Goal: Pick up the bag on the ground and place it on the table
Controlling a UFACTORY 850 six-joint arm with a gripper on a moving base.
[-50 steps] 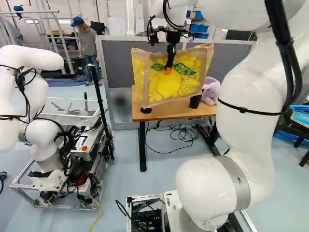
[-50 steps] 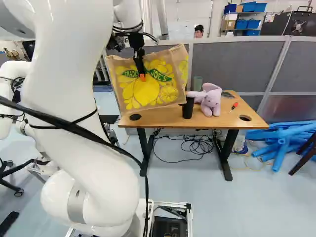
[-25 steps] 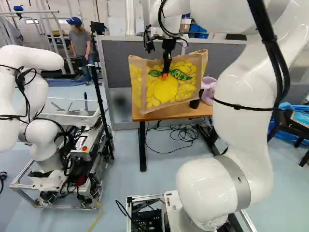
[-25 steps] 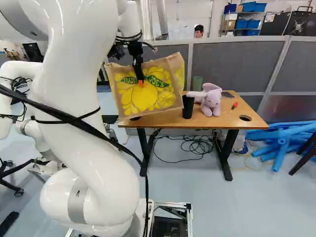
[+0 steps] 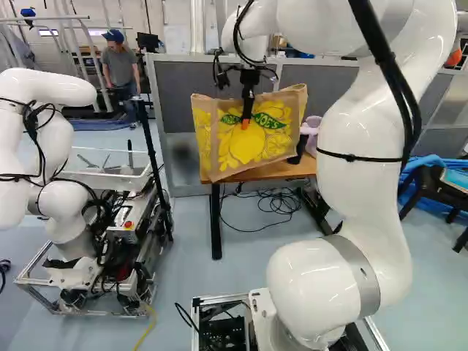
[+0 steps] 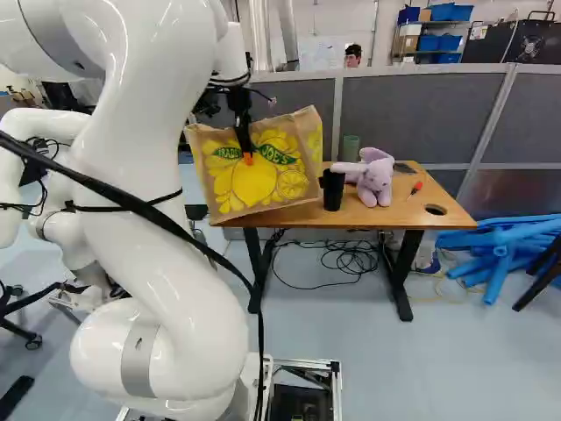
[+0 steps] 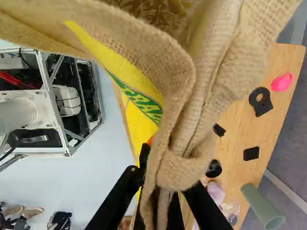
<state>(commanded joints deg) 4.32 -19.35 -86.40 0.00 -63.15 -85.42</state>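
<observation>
The two fingers of the gripper (image 5: 246, 115) are found drawn together on the gathered upper fabric of the bag (image 5: 252, 148), with only its folds between them. The bag is held from above, its lower edge slanted, over one end of the table (image 6: 399, 211); whether its base is in contact with the tabletop cannot be told. Just beside the bag, a black cup (image 6: 332, 189) is noted standing upright. Next to the cup a light purple plush toy (image 6: 376, 180) is seated, with a green cylinder (image 6: 351, 148) behind and a red-handled tool (image 6: 416, 187) lying beyond. Tangled cables (image 6: 347, 257) are observed on the floor under the table. At the left of the left base view, another robot (image 5: 61, 205) is recorded.
</observation>
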